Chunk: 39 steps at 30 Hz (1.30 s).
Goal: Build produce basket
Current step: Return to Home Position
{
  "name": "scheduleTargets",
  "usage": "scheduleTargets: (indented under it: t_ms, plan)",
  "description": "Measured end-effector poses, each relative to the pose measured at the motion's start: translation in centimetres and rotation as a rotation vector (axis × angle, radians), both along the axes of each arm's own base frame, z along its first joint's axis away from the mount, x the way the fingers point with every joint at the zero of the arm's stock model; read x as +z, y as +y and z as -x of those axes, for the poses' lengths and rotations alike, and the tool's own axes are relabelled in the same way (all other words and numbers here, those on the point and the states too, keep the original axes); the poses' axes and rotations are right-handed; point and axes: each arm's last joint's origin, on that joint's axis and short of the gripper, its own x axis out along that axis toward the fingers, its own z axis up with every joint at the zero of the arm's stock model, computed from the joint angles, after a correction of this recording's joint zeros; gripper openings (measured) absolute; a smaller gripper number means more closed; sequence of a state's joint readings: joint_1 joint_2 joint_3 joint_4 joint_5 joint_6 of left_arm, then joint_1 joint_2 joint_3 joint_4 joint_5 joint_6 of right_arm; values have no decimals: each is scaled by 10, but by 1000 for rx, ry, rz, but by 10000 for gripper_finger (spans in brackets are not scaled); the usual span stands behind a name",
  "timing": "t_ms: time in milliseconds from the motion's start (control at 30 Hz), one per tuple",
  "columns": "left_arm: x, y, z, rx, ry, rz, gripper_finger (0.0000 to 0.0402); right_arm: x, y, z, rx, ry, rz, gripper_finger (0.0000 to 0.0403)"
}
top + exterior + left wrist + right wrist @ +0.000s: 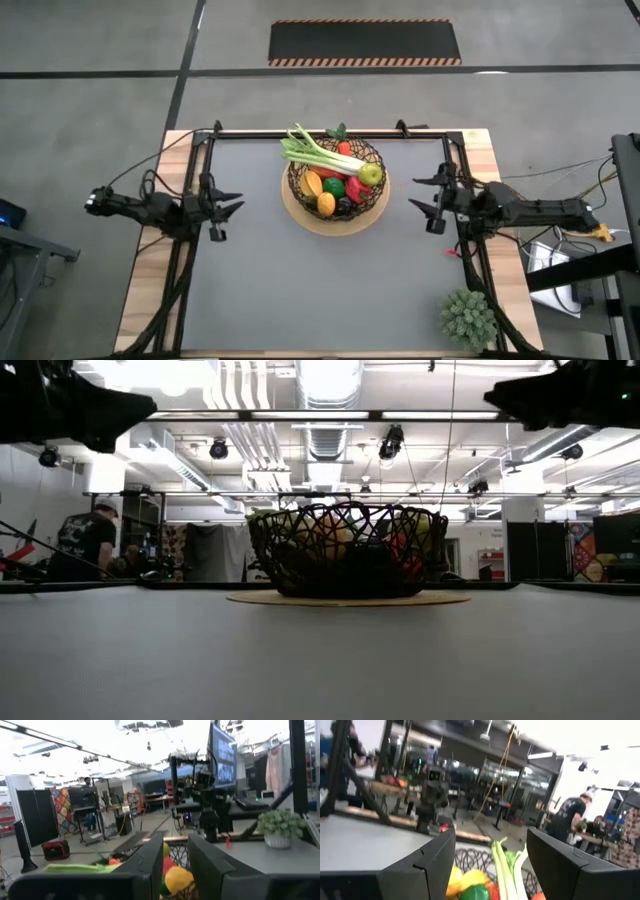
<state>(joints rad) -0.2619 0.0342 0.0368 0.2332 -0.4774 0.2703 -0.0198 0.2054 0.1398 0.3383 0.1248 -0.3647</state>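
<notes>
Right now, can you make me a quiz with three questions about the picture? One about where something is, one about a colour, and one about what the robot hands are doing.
1. Where does the spiky plant stand?
A) on the floor
B) at a corner of the table, on the right arm's side
C) on a shelf

2. What colour is the apple in the basket?
A) green
B) blue
C) purple

3. How are the left gripper and the right gripper?
A) both shut on fruit
B) one holds a carrot
C) left nearly shut, right half open, both holding nothing

Answers:
1 B: it sits alone by that corner, far from the basket.
2 A: it shows bright green by the basket's rim.
3 C: the left one's fingers are nearly shut and the right one's are half open, with nothing between them, one on either side of the basket.
</notes>
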Motion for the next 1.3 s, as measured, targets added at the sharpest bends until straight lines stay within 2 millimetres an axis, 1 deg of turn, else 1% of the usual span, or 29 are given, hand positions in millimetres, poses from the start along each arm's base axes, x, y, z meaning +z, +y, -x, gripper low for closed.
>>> scheduleTargets:
  t_ms: [100,167,267,333,367,433,667,733,767,800,900,1000,1100,1300]
  plan:
    - [2,0,0,-1,-19,7,70,-4,1,5,26,-27,-3,228]
    - [2,0,0,-1,-15,5,70,-5,1,8,46,-87,-16,228]
    - [2,0,0,-1,-14,5,70,-19,2,9,74,-136,-28,228]
    - [2,0,0,-1,-11,4,70,-20,2,11,93,-156,-43,228]
    - [2,0,0,-1,-10,4,70,-22,3,10,108,-133,-57,228]
    - [2,0,0,-1,-10,4,70,-25,3,9,128,-109,-115,228]
    - [1,0,-1,-1,0,1,70,-38,2,3,182,-2,-464,228]
    - [1,0,-2,-1,2,1,70,-42,2,2,186,27,-525,228]
    - [1,0,-1,-1,0,1,70,-43,2,2,181,40,-521,228]
    - [1,0,-1,-1,0,1,70,-45,2,1,166,64,-480,228]
    - [1,0,-1,-2,0,1,70,-51,2,0,120,153,-290,228]
    - [0,0,-2,-2,4,0,70,-57,4,2,127,226,-169,228]
    - [1,0,-2,-2,3,0,70,-58,4,6,140,233,-127,228]
    - [0,0,-2,-1,4,0,70,-58,1,6,109,234,-133,228]
